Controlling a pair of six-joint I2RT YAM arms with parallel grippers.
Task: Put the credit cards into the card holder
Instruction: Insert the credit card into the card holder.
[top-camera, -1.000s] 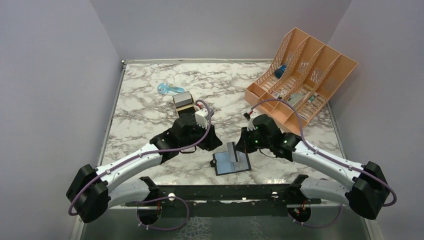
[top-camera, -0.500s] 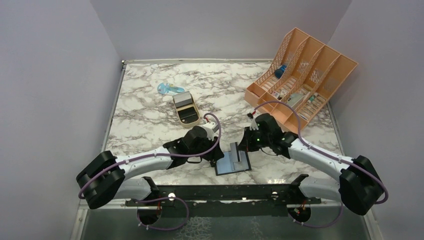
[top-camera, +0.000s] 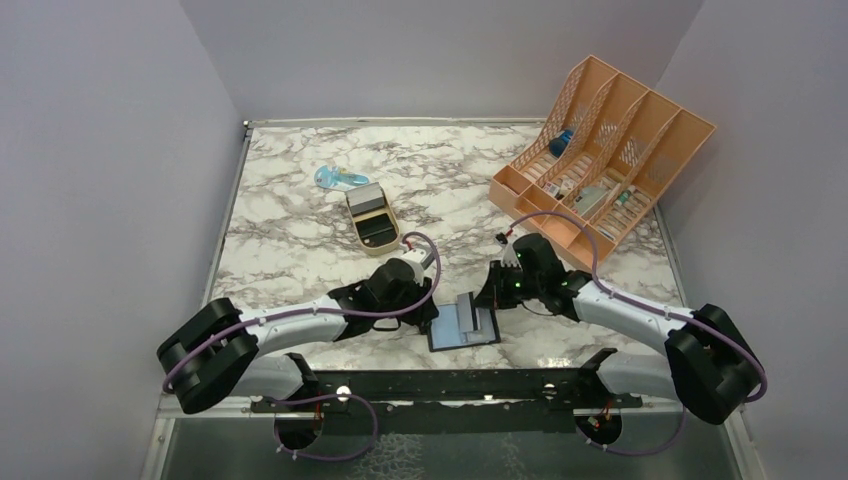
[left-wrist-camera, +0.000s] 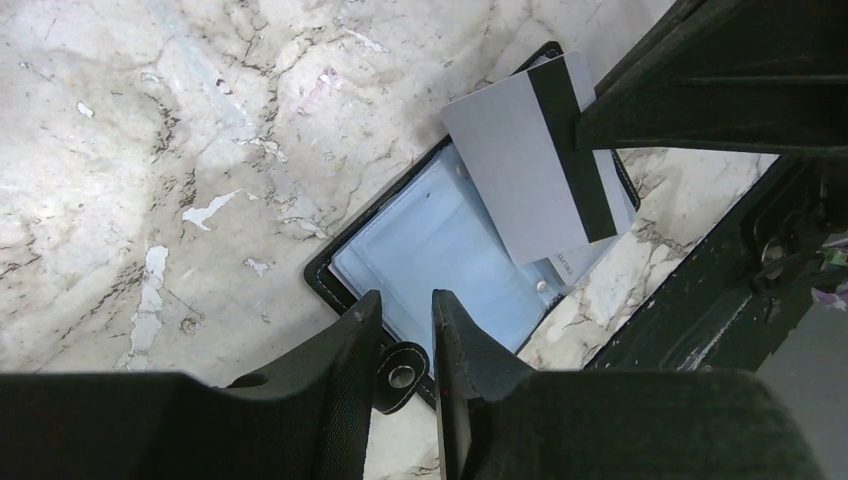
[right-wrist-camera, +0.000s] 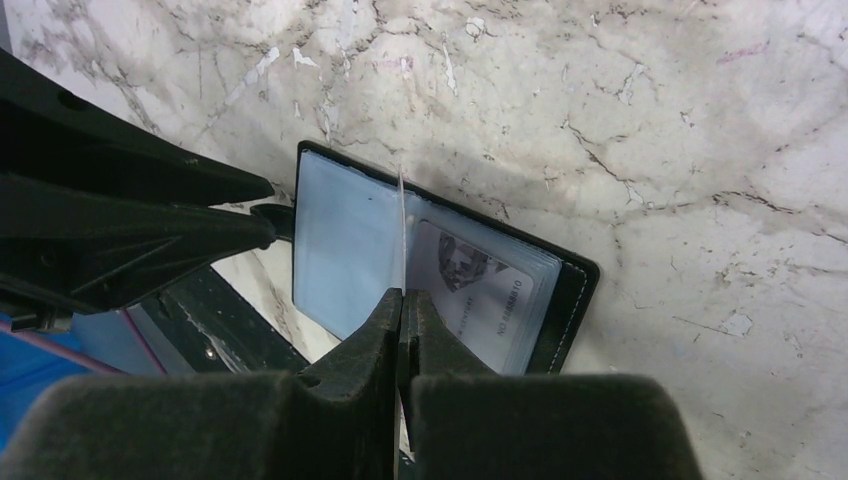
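Toward the left of the marble surface (top-camera: 290, 230), the gold tin (top-camera: 378, 232) stands open, well apart from the work. Whether more cards wait inside it cannot be made out. Nearer, the left fingers (left-wrist-camera: 350, 345) stand narrowly apart astride the snap tab (left-wrist-camera: 401, 377) on the edge of the card holder (left-wrist-camera: 425, 250); whether they actually pinch it cannot be told. The holder lies open and flat, blue-grey pockets up, and one printed card (right-wrist-camera: 470, 290) seems already seated in a pocket. Over the fold a grey card (left-wrist-camera: 535, 170) with a black stripe stands on edge, clamped in the closed right fingers (right-wrist-camera: 440, 340) and not visibly slid into any pocket. The task looks partly done: this card needs seating, then any others.
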